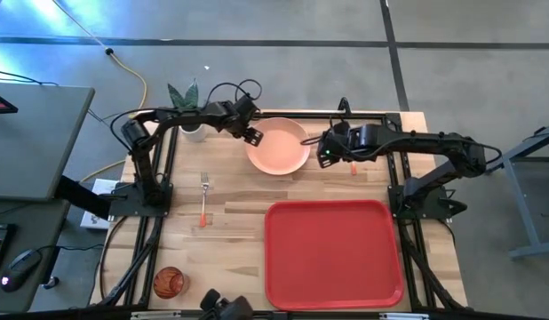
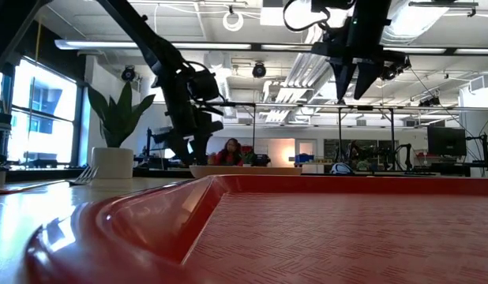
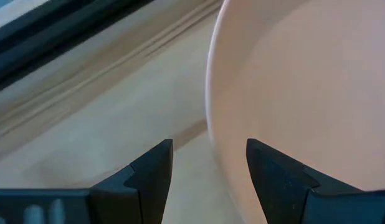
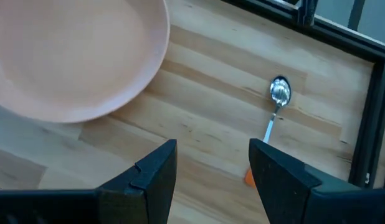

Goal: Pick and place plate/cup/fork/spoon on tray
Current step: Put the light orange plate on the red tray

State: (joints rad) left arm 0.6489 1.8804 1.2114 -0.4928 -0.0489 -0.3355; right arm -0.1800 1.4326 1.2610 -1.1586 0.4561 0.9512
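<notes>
My left gripper (image 1: 253, 135) released at plate (image 1: 278, 147) left rim | my right gripper (image 1: 325, 158) released, beside spoon (image 4: 278, 102)

The tray (image 1: 333, 253) lies bare — open room all over it. Both grippers crowd the plate (image 1: 278, 148): the left gripper (image 1: 252, 135) at its rim, the right gripper (image 1: 326, 156) just beside — with the spoon (image 4: 276, 106) nearby. Bare wood surrounds the fork (image 1: 203, 197) and cup (image 1: 168, 283).
</notes>
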